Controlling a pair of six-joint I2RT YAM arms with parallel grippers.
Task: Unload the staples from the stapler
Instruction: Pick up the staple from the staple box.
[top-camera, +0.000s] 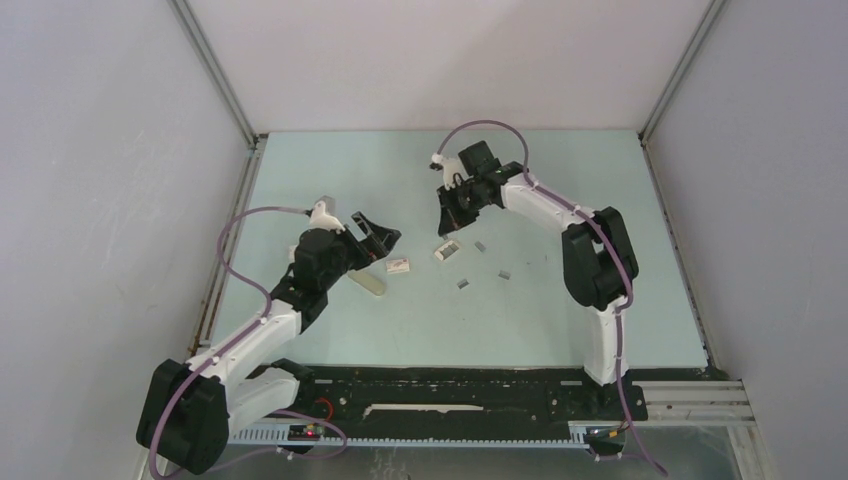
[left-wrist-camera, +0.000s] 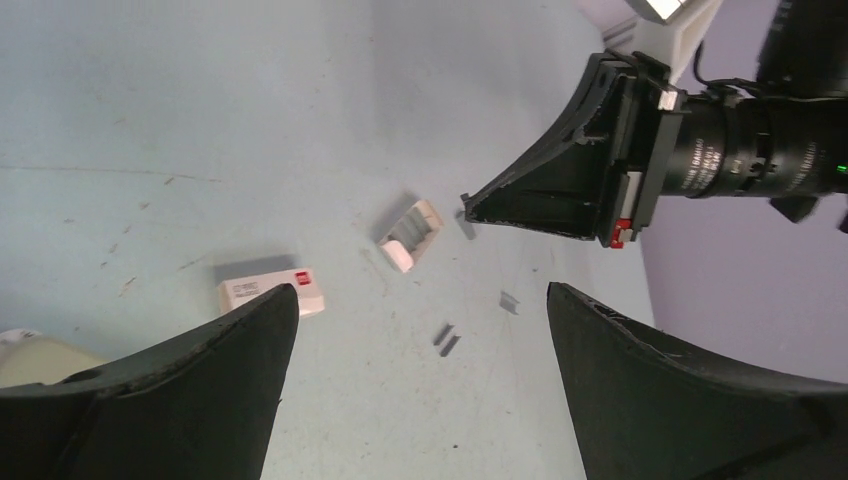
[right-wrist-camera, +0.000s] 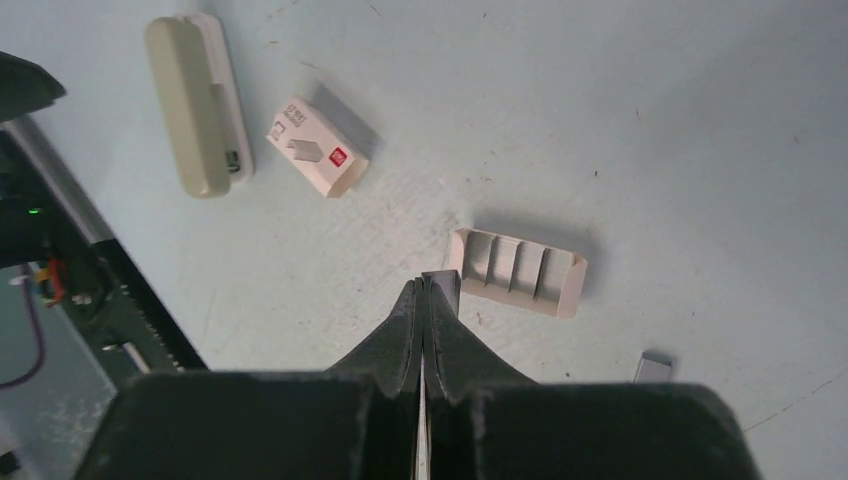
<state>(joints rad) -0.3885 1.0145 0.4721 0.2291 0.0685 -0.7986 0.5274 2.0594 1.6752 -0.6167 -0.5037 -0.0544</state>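
You will see a red mark on the closed white box beside the open box; its print is unreadable. The staples lie loose around the open box, well inside the table edges, with one strip at the tips of the clenched right gripper; whether it is gripped cannot be told. The left gripper stands released beyond the closed box, near the stapler.

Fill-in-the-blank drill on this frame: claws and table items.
1. The left claw is ___.
2. The right claw is ___ on a strip.
3. The stapler lies nearer the ___ claw.
4. The labelled box sits between the stapler and the ribbed ___.
Missing: open; shut; left; tray.
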